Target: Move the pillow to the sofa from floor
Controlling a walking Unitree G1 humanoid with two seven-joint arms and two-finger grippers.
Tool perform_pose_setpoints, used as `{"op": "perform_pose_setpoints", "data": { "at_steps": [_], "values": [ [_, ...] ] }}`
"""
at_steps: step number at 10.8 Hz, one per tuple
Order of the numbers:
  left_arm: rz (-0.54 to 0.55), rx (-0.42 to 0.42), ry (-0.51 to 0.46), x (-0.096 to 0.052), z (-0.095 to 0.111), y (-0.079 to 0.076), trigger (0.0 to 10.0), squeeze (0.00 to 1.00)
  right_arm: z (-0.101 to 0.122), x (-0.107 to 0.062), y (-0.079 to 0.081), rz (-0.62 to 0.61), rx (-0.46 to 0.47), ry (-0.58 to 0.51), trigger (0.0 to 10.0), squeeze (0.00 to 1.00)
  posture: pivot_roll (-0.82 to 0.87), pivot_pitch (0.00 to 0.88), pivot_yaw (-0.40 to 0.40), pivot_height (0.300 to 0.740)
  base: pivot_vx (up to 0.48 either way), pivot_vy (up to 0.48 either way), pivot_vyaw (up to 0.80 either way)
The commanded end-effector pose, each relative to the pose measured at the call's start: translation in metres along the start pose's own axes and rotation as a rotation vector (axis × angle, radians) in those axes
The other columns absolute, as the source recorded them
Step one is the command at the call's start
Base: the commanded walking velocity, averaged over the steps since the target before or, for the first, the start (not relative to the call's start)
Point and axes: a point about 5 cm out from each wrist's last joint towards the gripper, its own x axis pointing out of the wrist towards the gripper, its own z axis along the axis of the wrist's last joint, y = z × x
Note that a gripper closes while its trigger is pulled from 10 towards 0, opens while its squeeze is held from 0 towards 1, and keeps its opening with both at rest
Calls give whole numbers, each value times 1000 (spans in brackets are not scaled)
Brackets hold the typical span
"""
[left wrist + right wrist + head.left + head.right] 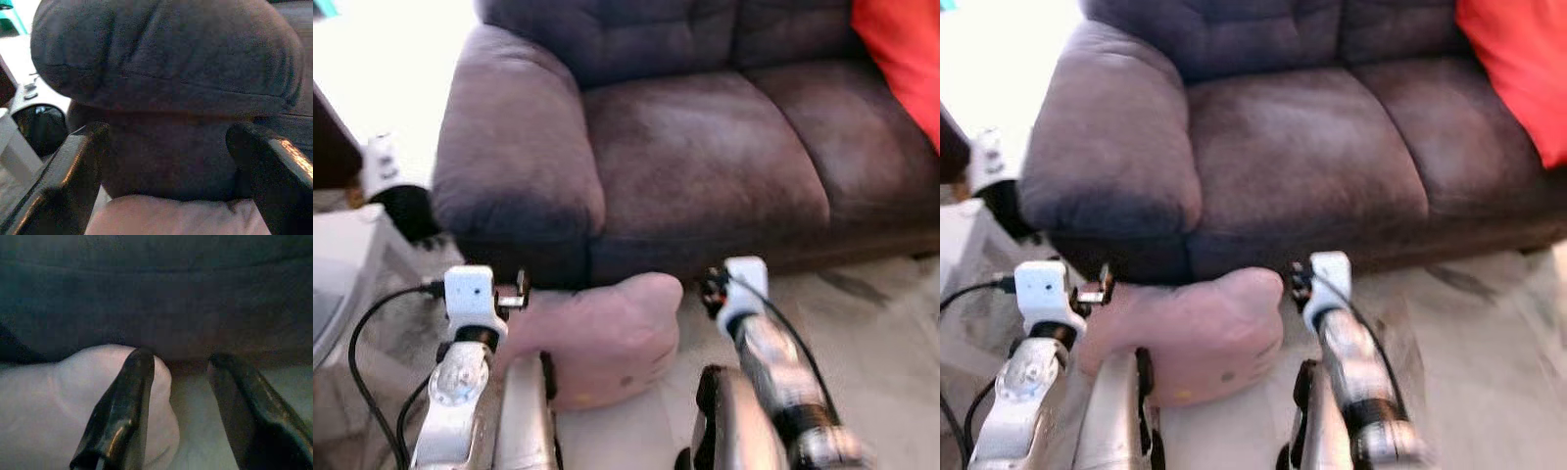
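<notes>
fingers (122, 416) spread, flanking pink pillow (607, 338)

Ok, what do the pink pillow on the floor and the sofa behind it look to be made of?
The pink pillow looks like soft plush fabric with stuffing: matte, rounded, dented surface, small printed marks. The sofa looks like dark brown microfibre or suede-like upholstery: matte nap with lighter brushed patches on the seat. The exact fibre of either cannot be told.
</notes>
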Motion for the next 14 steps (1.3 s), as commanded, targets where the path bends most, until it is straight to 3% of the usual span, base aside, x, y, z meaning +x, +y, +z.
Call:
{"op": "perform_pose_setpoints", "data": {
  "at_steps": [1, 2, 4, 5, 6, 9, 10, 11, 12, 13, 14],
  "values": [
    [-5, 0, 13, -5, 1, 0, 10000, 0, -13, 1, 2, 59, 27, 87, 10000, 27, 155, 224, -24, 488, 0, 0, 0],
    [-5, -1, 15, -6, 2, 1, 10000, 0, -9, 3, 4, 107, 33, 91, 10000, 1000, 162, 240, -23, 488, 0, 0, 0],
    [-4, -11, 19, -8, 7, 0, 10000, 0, -8, 6, 10, 273, 91, 151, 10000, 1000, 176, 267, -21, 488, 0, 0, 0],
    [-5, -10, 23, -11, 9, 0, 10000, 0, -4, 8, 6, 266, 89, 155, 10000, 1000, 190, 279, -21, 488, 0, 0, 0],
    [1, -14, 27, -13, 10, 2, 10000, 0, 1, 9, 3, 252, 161, 154, 10000, 1000, 195, 284, -21, 488, 0, 0, 0],
    [3, -17, 25, -12, 15, 2, 10000, 0, 6, 11, 8, 312, 167, 153, 10000, 1000, 202, 290, -20, 488, 0, 0, 0],
    [6, -19, 27, -12, 17, 2, 10000, 0, 6, 13, 7, 259, 196, 158, 10000, 1000, 203, 293, -20, 488, 0, 0, 0],
    [11, -28, 27, -14, 19, 2, 10000, 0, 1, 13, 0, 131, 299, 199, 10000, 0, 206, 300, -20, 488, 0, 0, 0],
    [10, -29, 29, -16, 20, 1, 10000, 0, 0, 13, 0, 96, 399, 188, 10000, 0, 213, 307, -19, 488, 0, 0, 0],
    [10, -28, 30, -16, 20, 2, 10000, 0, 1, 14, 1, 82, 441, 189, 10000, 0, 217, 314, -19, 488, 0, 0, 0],
    [15, -26, 30, -15, 23, 3, 10000, 0, 8, 17, 9, 118, 303, 162, 10000, 0, 222, 325, -20, 488, 0, 0, 0]
  ]
}}
